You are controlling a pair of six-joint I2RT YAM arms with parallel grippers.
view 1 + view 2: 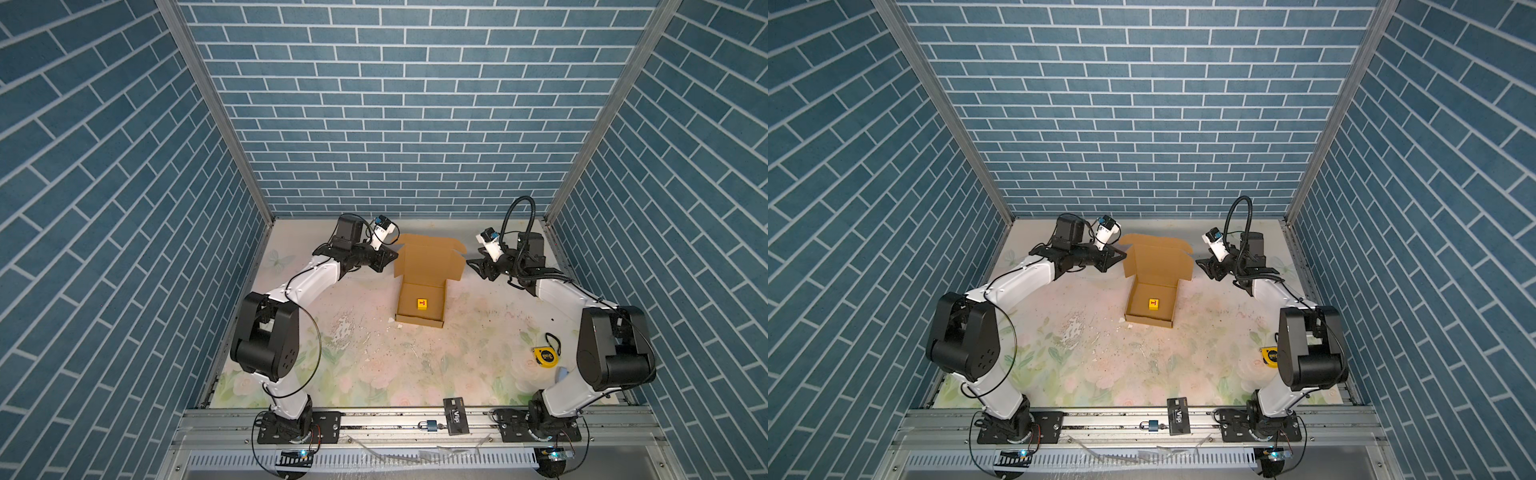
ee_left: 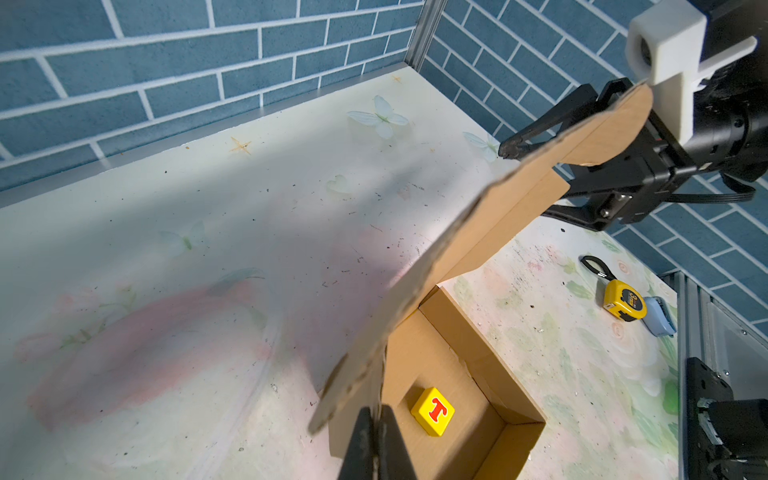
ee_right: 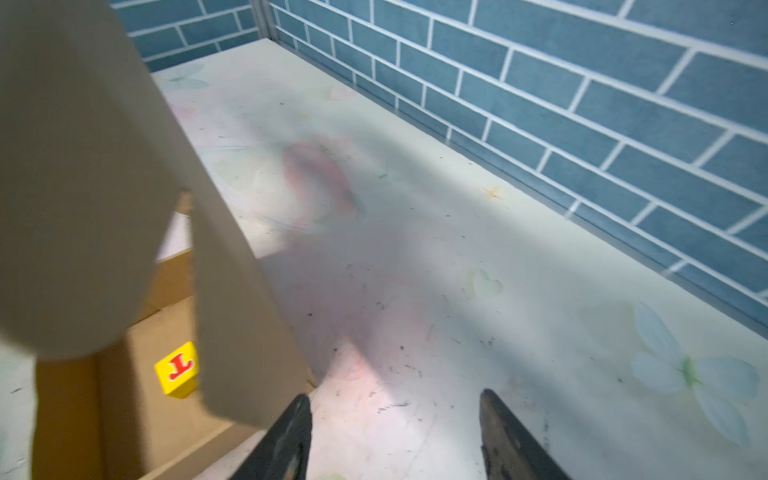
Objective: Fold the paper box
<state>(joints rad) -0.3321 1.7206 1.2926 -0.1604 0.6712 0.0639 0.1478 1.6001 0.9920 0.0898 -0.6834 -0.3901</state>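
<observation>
Left gripper (image 1: 390, 257), jaws together, clamped on the left edge of the raised lid of the paper box (image 1: 432, 293). In the left wrist view, fingers (image 2: 361, 442) pinched on the lid's rounded side tab, with the cardboard edge running up and away from them.

Right gripper (image 1: 477, 268), jaws apart, nothing between them, level with the lid's right edge and just beside it; contact not discernible. In the right wrist view, both fingers (image 3: 291, 436) spread over bare table, with the lid flap blurred and close beside one of them.

Paper box between the two grippers, at the far middle of the table (image 1: 374, 357). Tan tray with four low walls resting flat, open side up. Lid joined at the far wall, up off the table and tilted, side tabs projecting.

Inside the tray, on its floor, yellow block (image 1: 422, 304) with a red letter T, clear of the walls. Near the right arm's elbow, well apart from the box, yellow tape measure (image 1: 545, 357). On the front rail, small padlock (image 1: 428, 426) beside black card (image 1: 456, 416).
</observation>
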